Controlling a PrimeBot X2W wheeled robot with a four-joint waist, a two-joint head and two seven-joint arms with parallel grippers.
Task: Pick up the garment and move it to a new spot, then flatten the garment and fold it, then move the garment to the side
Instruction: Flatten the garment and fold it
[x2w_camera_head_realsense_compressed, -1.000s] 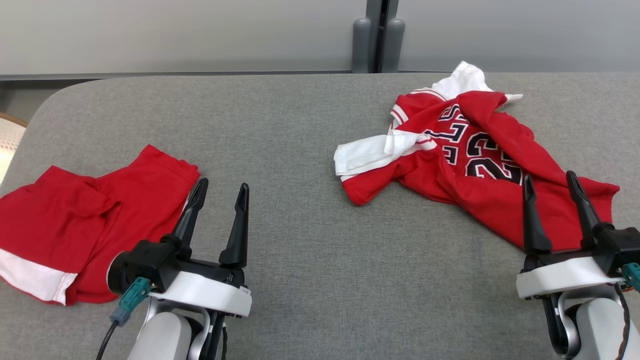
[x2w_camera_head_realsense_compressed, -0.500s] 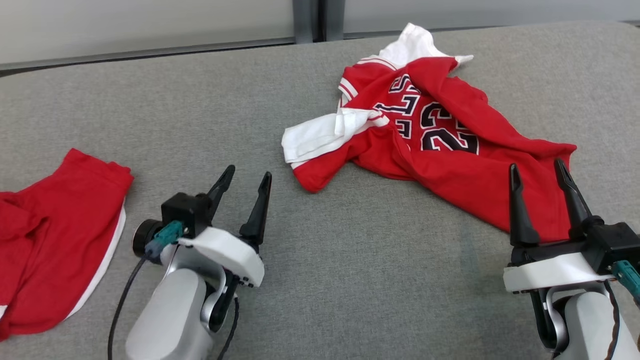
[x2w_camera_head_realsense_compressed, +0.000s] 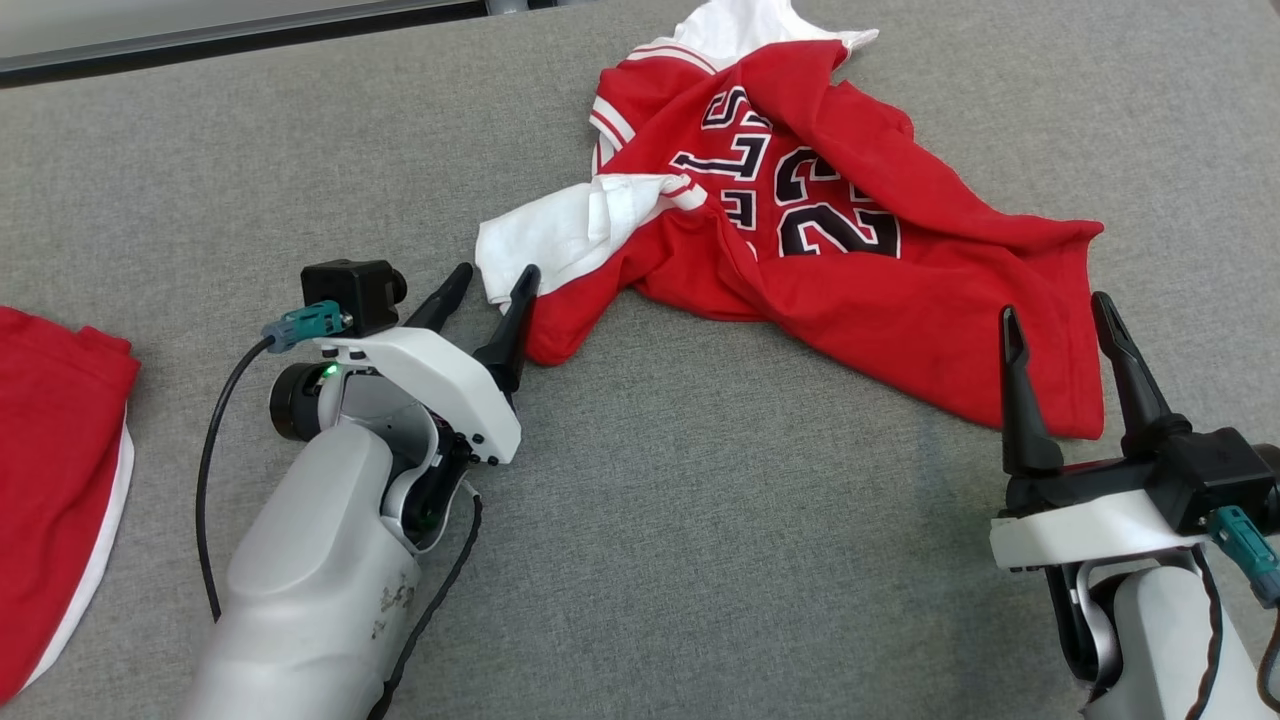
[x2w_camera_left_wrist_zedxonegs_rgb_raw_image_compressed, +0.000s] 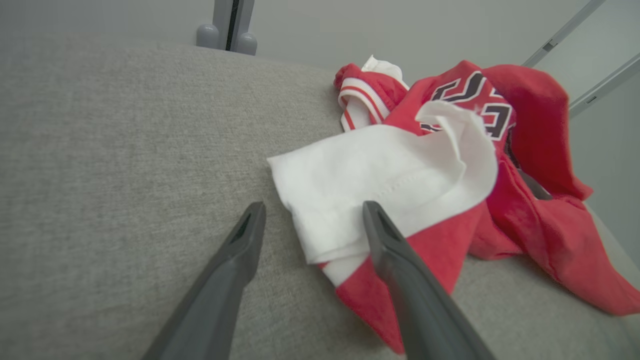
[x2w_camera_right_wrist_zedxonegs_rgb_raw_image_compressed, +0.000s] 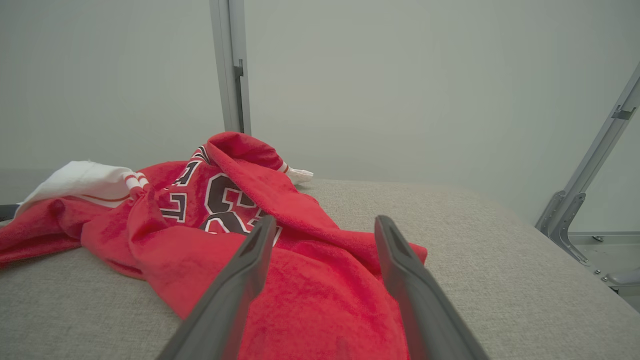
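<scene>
Left gripper (x2w_camera_head_realsense_compressed: 497, 272): fingers spread wide, nothing between them gripped. It sits near the middle of the scene, tips pointing far and right.
Left gripper to garment: its tips reach the near-left corner of the jersey's nearer white sleeve (x2w_camera_head_realsense_compressed: 560, 230). In the left wrist view that corner lies between the two fingers (x2w_camera_left_wrist_zedxonegs_rgb_raw_image_compressed: 250, 235). Whether they touch the cloth I cannot tell.
Right gripper (x2w_camera_head_realsense_compressed: 1053, 306): fingers spread wide, empty, at the near right.
Right gripper to garment: its tips stand over the jersey's near-right hem, with red cloth behind and between them in the right wrist view.
Jersey (x2w_camera_head_realsense_compressed: 850, 290): red with black-and-white numerals, crumpled, spread from far centre to the right, lying on the grey padded surface (x2w_camera_head_realsense_compressed: 700, 520).
Second red garment (x2w_camera_head_realsense_compressed: 50, 450): white-trimmed, at the left edge, well apart from both grippers.
Count: two grippers, two garments, two white sleeves showing.
</scene>
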